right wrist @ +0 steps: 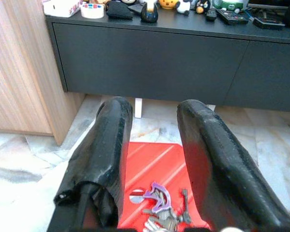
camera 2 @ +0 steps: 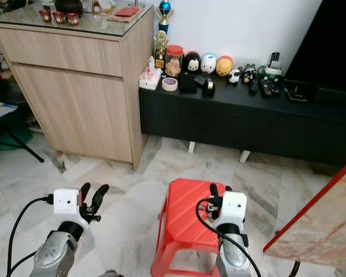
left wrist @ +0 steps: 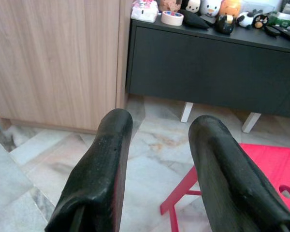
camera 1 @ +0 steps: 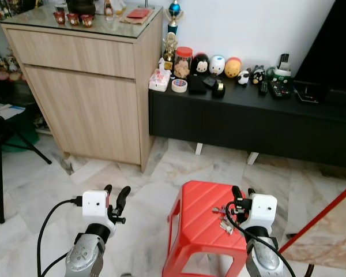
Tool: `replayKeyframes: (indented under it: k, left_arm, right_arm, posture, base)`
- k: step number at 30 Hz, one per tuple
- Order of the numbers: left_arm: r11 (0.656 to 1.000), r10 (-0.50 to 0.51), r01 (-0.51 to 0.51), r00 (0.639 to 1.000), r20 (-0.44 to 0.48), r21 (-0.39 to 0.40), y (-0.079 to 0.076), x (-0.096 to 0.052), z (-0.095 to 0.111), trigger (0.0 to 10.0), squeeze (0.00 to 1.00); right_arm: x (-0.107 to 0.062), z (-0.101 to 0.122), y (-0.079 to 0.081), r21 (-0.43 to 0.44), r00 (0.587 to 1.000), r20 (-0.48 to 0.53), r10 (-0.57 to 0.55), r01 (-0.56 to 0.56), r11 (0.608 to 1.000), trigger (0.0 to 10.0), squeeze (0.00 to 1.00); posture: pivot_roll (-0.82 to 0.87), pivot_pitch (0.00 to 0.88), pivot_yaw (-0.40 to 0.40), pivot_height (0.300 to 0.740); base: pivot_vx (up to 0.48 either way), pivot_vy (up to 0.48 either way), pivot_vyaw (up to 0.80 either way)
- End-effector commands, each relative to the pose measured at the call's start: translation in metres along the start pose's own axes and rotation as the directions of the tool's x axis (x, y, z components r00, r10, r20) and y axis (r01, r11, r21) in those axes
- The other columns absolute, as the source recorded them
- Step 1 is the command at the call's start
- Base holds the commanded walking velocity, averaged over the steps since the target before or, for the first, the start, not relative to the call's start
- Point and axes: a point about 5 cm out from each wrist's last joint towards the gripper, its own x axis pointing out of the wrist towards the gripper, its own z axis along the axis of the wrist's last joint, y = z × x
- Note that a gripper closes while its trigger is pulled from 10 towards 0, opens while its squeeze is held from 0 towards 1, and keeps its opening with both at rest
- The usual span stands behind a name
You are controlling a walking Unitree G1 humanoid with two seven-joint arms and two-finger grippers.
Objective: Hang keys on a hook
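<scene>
Head cam: bunch of metal keys with a purple tag (camera 1: 224, 222) lies on the red plastic stool (camera 1: 199, 216), right gripper (camera 1: 243, 194) just above, empty. Left gripper (camera 1: 116, 194) over the marble floor (camera 1: 161, 173).
Left wrist: fingers (left wrist: 104, 169) spread, nothing held.
Right wrist: fingers (right wrist: 208, 150) apart, keys beneath, ungrasped.

- Both eye views look forward and down from the head, sharing the red stool (camera 1: 210, 222), wooden cabinet (camera 1: 86, 86) and black counter (camera 1: 248, 124).
- Each wrist view looks along its 2 fingers (left wrist: 104, 179), close up, toward that counter.
</scene>
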Motion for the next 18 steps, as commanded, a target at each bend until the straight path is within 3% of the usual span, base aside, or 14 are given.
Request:
replayKeyframes:
  k: [1, 18]
  left_arm:
    - [1.000, -0.021, 0.021, 1.000, -0.008, -0.008, -0.0041, 0.0023, 0.0006, 10.0, 0.00]
    - [1.000, -0.028, 0.028, 1.000, -0.006, -0.011, -0.0061, 0.0059, 0.0038, 10.0, 0.00]
  right_arm:
    - [-0.0006, -0.0024, -0.0026, 0.004, 1.000, -0.016, -0.006, 0.006, 1.000, 10.0, 0.00]
    - [-0.0007, -0.0028, -0.0012, 0.024, 1.000, -0.015, 0.005, -0.005, 1.000, 10.0, 0.00]
  posture:
    - [0.06, 0.051, -0.090, 0.661]
    - [0.06, 0.062, -0.088, 0.661]
  base:
    - [0.000, 0.000, 0.00]
    - [0.000, 0.000, 0.00]
